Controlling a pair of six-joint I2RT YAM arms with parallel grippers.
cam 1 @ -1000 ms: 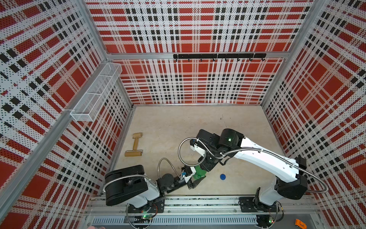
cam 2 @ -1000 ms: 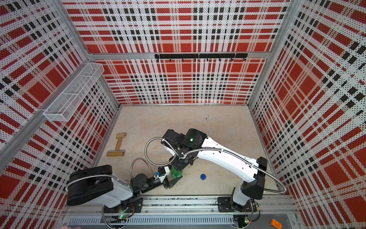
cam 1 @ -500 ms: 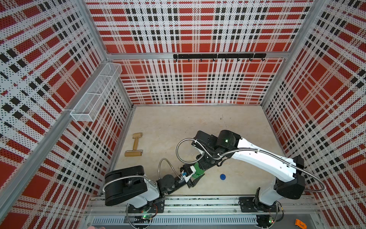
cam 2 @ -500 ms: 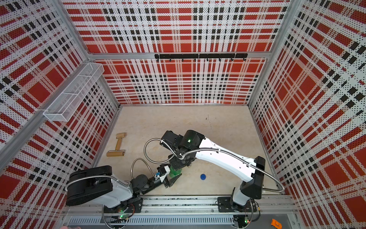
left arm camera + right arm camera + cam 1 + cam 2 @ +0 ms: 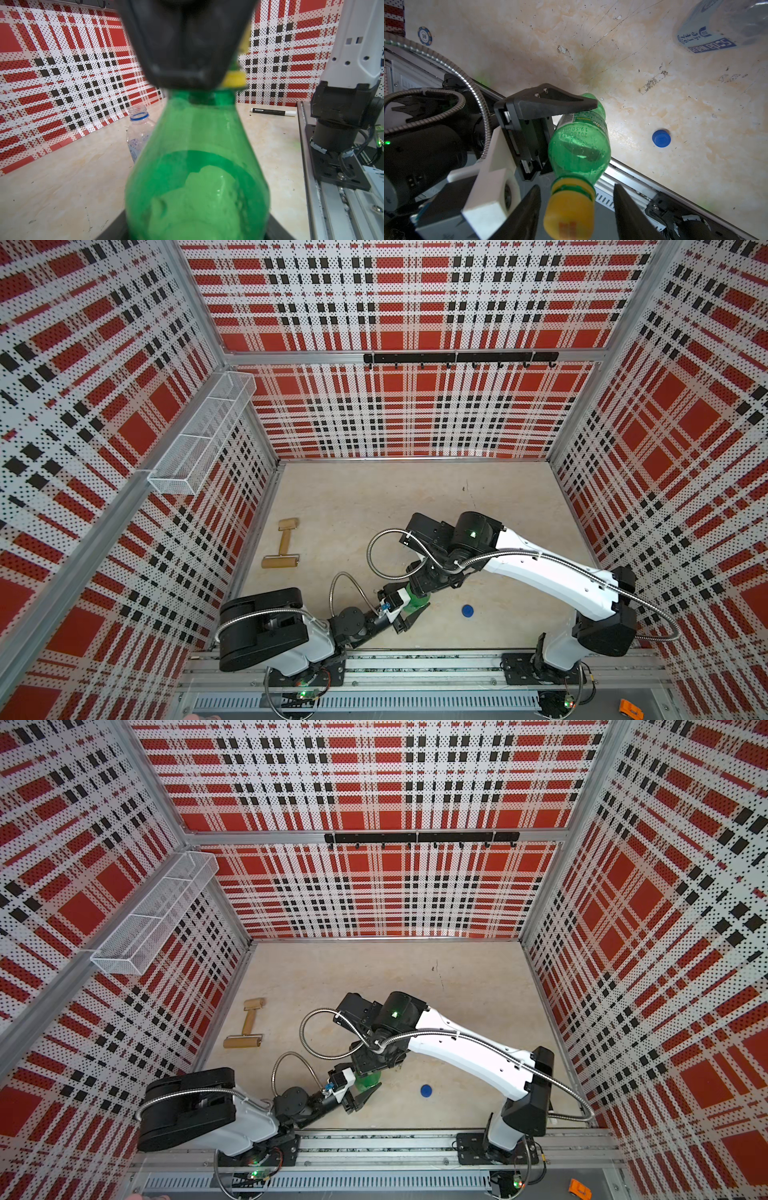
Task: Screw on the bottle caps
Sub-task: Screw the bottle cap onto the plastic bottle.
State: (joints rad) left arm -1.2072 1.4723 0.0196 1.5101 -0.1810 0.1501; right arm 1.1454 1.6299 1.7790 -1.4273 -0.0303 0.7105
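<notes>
The yellow cap sits on the neck of the green bottle, which is near the middle of the table's front edge. The left gripper is clamped on the bottle's body. The right gripper hangs over the cap, its jaws apart, one on each side, with a gap to the cap on both. The blue cap lies on the table to the right of the bottle, near the same edge. The clear bottle stands uncapped farther in from that edge.
</notes>
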